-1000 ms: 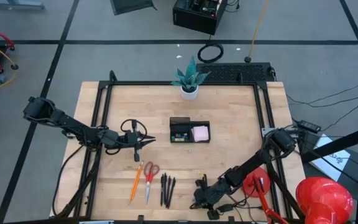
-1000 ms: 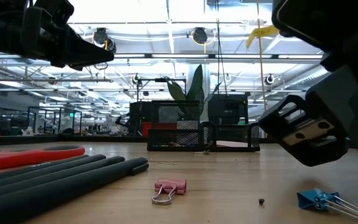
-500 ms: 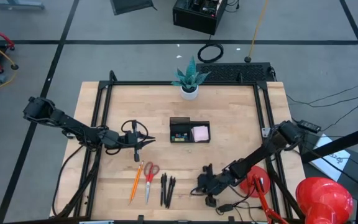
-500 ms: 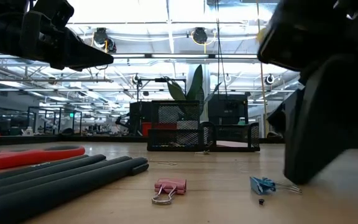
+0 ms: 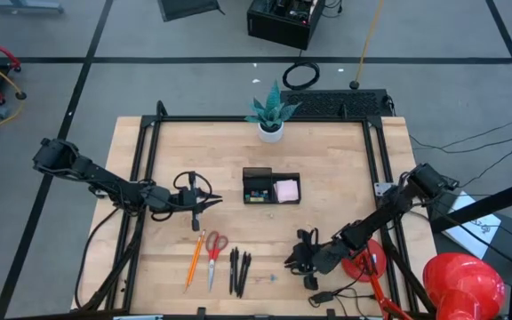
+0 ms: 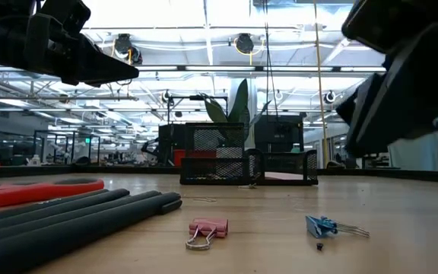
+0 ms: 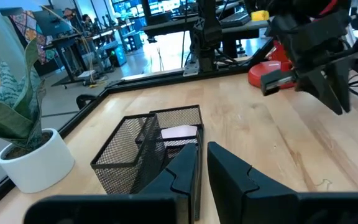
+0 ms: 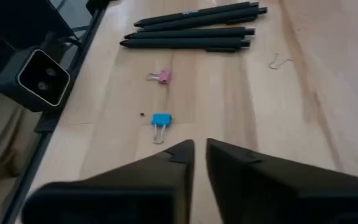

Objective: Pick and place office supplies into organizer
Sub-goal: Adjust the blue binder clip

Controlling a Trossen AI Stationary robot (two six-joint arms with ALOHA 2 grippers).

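The right gripper point(image 5: 302, 258) hung above the near part of the table point(image 5: 327, 160), raised clear of the surface, its fingers point(image 8: 166, 168) drawn to a narrow gap and holding nothing. The blue clip point(image 8: 161, 120) lay loose on the wood just ahead of those fingers, with the pink clip point(image 8: 161, 76) a little farther on and the four black pens point(image 8: 191, 28) beyond that.

The organizer point(image 5: 271, 188) stood at mid-table, well apart from this group, with the pink sticky-note pad point(image 5: 286, 189) already in its right compartment. The two orange pencils point(image 5: 193, 260) and red-handled scissors point(image 5: 213, 258) lay beside the pens, not yet moved.

The left gripper point(image 5: 199, 201) waited to the left of the organizer, fingers nearly together and empty.

Hazards as judged from this position:

1. The blue clip was small and low. A descent with the fingers this narrow would likely press on it or push it along the wood rather than straddle it.
2. Its wire handles point(image 6: 352, 227) projected to one side. A pinch on these alone could let the clip swing or drop in transit.
3. A skewed approach could knock the pink clip or roll the nearest pen.
4. The organizer's walls were mesh; a release too high could bounce a clip out.
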